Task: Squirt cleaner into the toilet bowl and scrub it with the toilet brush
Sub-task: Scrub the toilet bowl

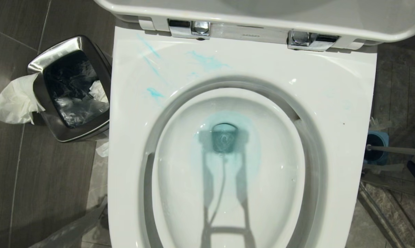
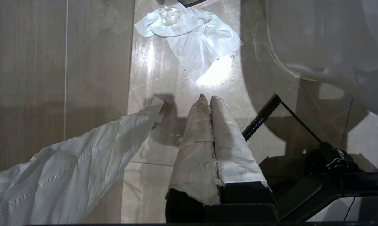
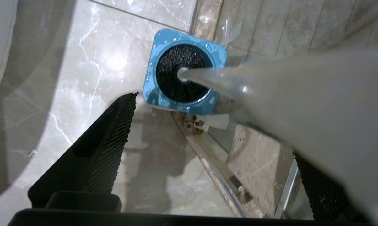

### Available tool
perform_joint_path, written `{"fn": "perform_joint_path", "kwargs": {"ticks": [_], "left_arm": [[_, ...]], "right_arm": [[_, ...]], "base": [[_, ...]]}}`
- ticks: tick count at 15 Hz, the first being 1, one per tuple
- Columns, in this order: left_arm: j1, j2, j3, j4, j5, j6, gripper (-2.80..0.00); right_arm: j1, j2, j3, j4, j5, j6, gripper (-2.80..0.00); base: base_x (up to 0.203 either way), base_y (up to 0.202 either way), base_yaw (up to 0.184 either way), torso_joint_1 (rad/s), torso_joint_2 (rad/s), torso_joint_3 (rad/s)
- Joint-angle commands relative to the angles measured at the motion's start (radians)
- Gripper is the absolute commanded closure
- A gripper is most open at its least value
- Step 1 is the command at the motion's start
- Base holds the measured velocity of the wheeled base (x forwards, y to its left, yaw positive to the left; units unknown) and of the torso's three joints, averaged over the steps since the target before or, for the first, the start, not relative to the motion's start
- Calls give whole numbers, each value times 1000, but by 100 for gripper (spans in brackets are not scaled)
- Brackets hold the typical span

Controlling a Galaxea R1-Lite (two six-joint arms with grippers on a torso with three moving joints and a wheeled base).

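The white toilet bowl (image 1: 273, 165) fills the head view, lid raised. Turquoise cleaner (image 1: 207, 61) streaks the back of the rim and tints the water round the drain hole (image 1: 224, 137). The toilet brush (image 3: 189, 73) stands in its blue square holder (image 3: 218, 55) on the floor right of the bowl; its white handle (image 1: 398, 150) leans out from the holder. My right gripper (image 3: 214, 125) hangs open above the holder, and the handle passes close over one finger (image 3: 321, 188) without being clamped. My left gripper (image 2: 207, 99) is shut and empty, its fingers wrapped in white, low over the floor.
A steel waste bin (image 1: 38, 62) with a black liner stands left of the bowl, tissue (image 1: 16, 101) hanging over its edge. More tissue (image 2: 192, 34) lies on the floor tiles. A metal door rail (image 3: 214, 169) and glass run beside the brush holder.
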Motion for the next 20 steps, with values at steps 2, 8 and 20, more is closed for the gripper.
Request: {"fn": "perform_joint_path", "kwargs": {"ticks": [2,8,20], "left_arm": [[-1,0,2,0,1,0,0],[-1,0,2,0,1,0,0],[-1,0,2,0,1,0,0]], "right_arm": [[0,29,-28,-8,18,6,-280],[0,35,-104,-15,33,84,-280],[0,3,-4,-156,83,124,0]], "base": [[0,0,0,0,0,0],[0,0,0,0,0,0],[0,0,0,0,0,0]]}}
